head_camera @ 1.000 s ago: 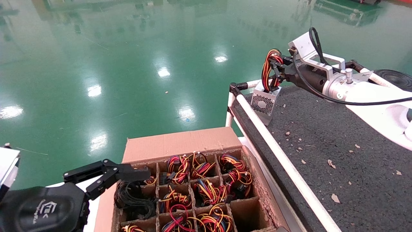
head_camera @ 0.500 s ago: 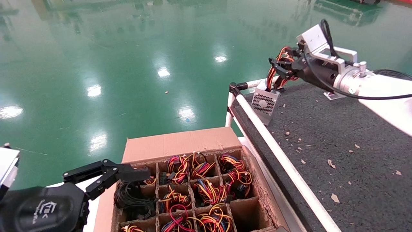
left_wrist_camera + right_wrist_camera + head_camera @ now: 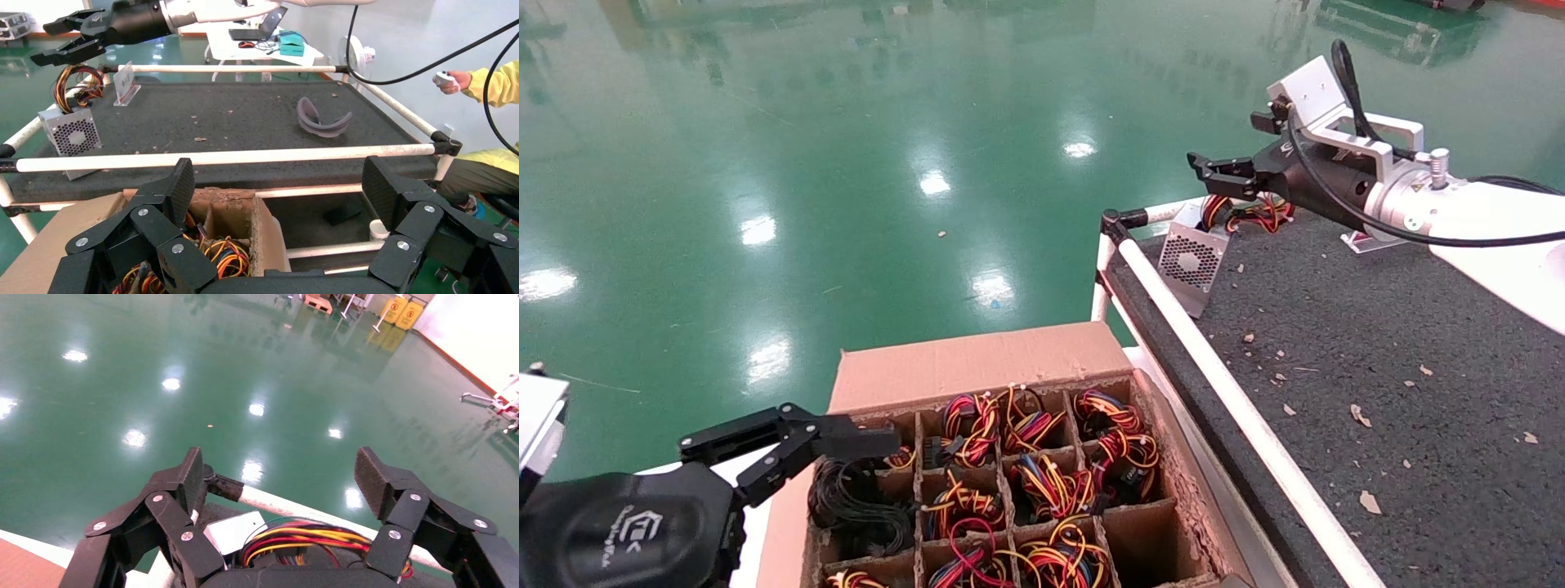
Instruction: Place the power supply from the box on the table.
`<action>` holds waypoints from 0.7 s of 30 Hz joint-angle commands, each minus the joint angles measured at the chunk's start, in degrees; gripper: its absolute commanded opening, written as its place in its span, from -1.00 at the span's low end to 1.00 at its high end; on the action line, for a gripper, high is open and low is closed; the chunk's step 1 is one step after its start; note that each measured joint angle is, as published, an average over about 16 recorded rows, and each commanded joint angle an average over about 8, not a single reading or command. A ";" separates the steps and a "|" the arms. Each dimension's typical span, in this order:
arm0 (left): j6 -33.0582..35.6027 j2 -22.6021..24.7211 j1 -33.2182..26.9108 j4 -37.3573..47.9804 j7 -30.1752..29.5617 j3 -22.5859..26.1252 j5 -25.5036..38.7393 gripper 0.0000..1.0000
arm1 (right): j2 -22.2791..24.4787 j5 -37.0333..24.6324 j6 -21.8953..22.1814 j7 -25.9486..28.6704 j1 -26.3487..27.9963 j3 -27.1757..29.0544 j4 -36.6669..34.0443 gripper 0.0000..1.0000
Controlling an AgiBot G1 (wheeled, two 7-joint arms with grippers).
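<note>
Nearest, at seven o'clock, the left gripper (image 3: 789, 445) hung spread over the box (image 3: 977, 367) rim, while at one o'clock the power supply (image 3: 1191, 260) sat at the table (image 3: 1377, 343) corner beneath the right gripper (image 3: 1222, 167), spread, holding nothing.

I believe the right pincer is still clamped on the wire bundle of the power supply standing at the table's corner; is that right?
Not quite. The right pincer is open and holds nothing, hanging above the wire bundle; the head view shows this. The power supply does stand at the corner of the table.
</note>
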 commanded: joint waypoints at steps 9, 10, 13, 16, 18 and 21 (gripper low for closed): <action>-0.01 0.00 0.01 0.01 0.01 0.00 -0.01 1.00 | -0.39 -0.64 -1.46 1.67 0.79 -0.40 -0.96 1.00; -0.01 0.00 0.01 0.01 0.01 0.00 -0.01 1.00 | -0.36 -0.66 -1.59 1.71 0.77 -0.40 -0.92 1.00; -0.01 -0.01 0.01 0.02 0.01 0.00 -0.01 1.00 | 0.10 -0.42 -2.10 2.10 0.11 -0.18 0.12 1.00; -0.01 -0.01 0.01 0.02 0.01 0.00 -0.02 1.00 | 1.18 0.12 -3.45 3.28 -1.41 0.33 2.52 1.00; -0.01 -0.01 0.01 0.02 0.01 0.00 -0.02 1.00 | 2.19 0.66 -4.66 4.35 -2.86 0.83 4.81 1.00; -0.01 0.00 0.00 0.03 0.01 0.00 -0.02 1.00 | 3.87 1.56 -6.67 6.13 -5.28 1.66 8.63 1.00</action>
